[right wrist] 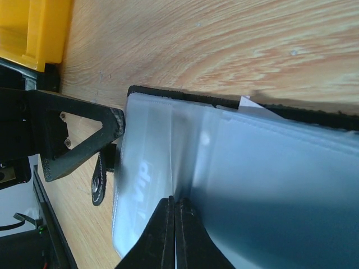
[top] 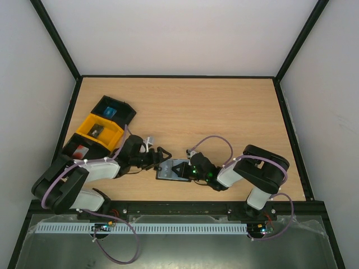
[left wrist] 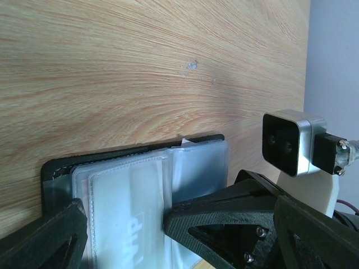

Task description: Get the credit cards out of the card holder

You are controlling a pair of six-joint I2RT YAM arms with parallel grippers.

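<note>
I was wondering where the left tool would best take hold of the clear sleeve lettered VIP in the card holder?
Likely the sleeve's free edge nearest the left tool, coming from that side. The card holder lies flat and open, the shut right tool seems to press its middle crease, so only that loose edge can be pinched. The left tool's open fingers stand either side of it.

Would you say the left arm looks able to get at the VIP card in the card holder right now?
Probably yes: the left gripper is open, straddling the clear sleeve over the VIP card, while the shut right gripper rests on the card holder beside it. The sleeve covers the card, though.
</note>
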